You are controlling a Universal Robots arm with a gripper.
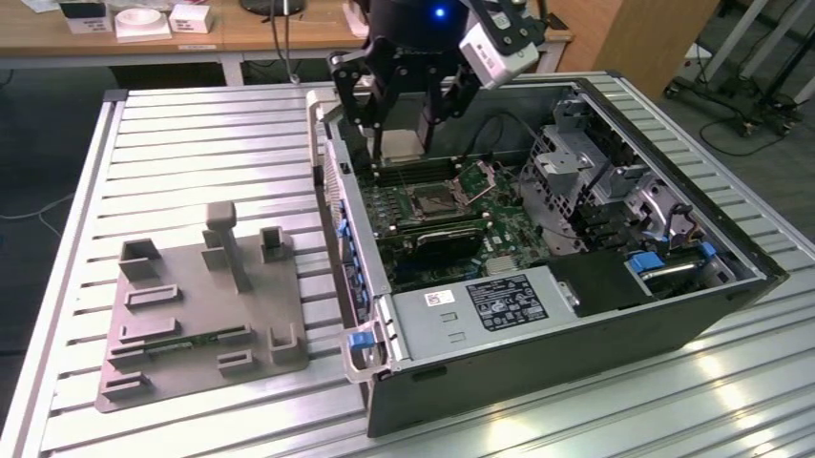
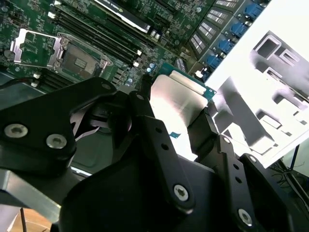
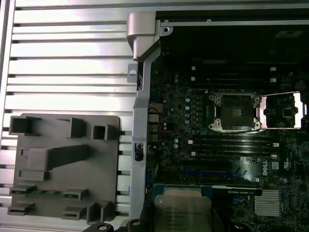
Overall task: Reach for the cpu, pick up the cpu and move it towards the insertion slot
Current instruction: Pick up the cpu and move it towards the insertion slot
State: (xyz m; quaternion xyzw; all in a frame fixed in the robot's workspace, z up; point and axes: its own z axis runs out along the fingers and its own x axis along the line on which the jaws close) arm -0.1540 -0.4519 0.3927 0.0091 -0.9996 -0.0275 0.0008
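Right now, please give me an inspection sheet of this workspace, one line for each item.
Surface: ribbed metal table.
Job's things: cpu held above the open computer case; insertion slot empty, bracket swung open.
Clutter: grey plastic tray holding a green memory stick.
Grippers: gripper shut on the cpu.
Cables: black cables on the floor.
Surroundings: wooden desk behind.

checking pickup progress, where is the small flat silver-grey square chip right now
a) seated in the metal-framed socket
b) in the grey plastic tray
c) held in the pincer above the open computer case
c: the small flat silver-grey square chip sits between the black pincer fingers over the motherboard, while the square metal-framed socket lies open with its centre bare.
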